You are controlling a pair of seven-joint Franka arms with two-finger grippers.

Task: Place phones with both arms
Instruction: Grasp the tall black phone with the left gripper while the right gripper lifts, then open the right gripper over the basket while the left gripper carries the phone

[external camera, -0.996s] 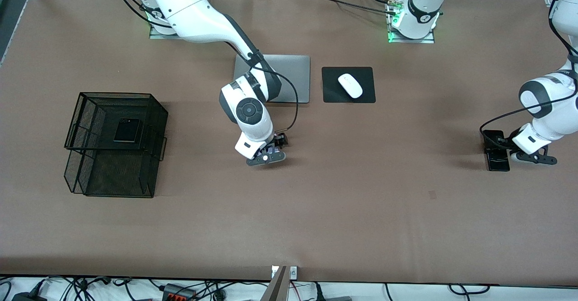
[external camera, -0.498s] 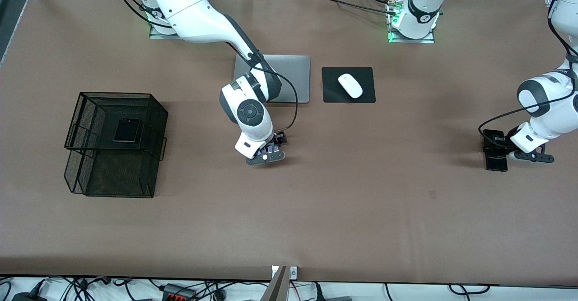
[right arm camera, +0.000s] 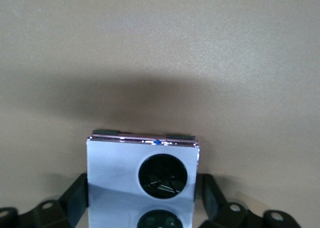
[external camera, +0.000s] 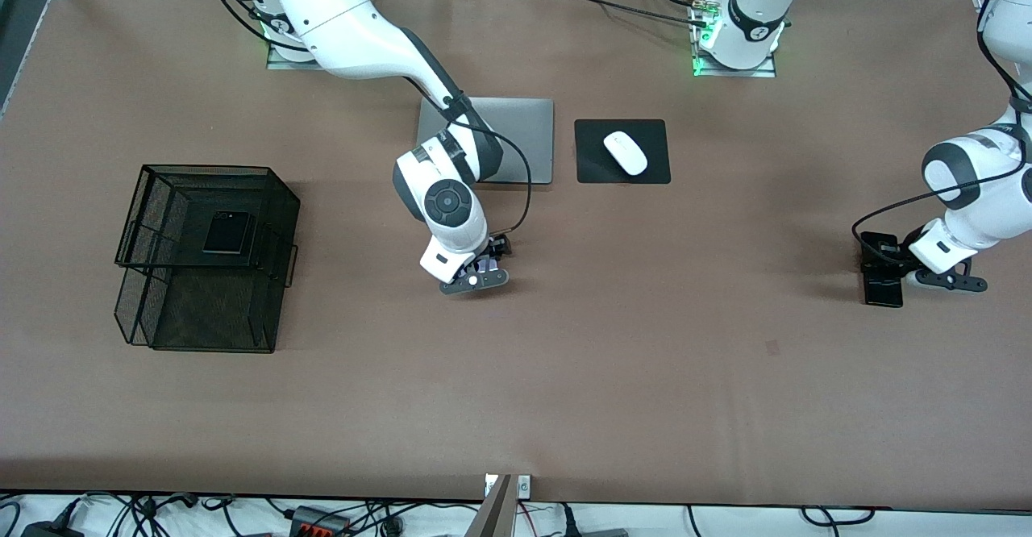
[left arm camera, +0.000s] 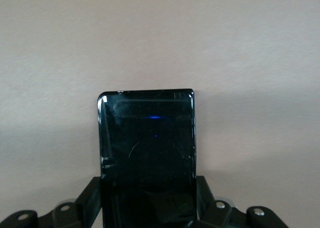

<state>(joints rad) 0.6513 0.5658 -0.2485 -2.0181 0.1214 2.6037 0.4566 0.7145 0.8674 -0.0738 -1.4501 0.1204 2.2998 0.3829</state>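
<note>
One small black phone [external camera: 229, 232] lies in the mesh basket [external camera: 137, 214]; the left gripper [external camera: 887, 267] is clamped on the long black phone [left arm camera: 146, 148], while the right gripper [external camera: 482, 267] straddles the lilac phone [right arm camera: 142, 175], and whether it grips cannot be told.

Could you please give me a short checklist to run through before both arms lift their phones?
1. Left gripper shut on the long black phone: ok, fingers flank its sides in the left wrist view.
2. Right gripper shut on the lilac-white phone: cannot tell; the phone sits between the fingers, but contact is not visible.
3. Black mesh basket upright, with room in it: ok; only the small black phone rests on its upper tier.
4. Laptop and mouse apart from both grippers: ok.
5. Long black phone flat on the table: cannot tell.
</note>
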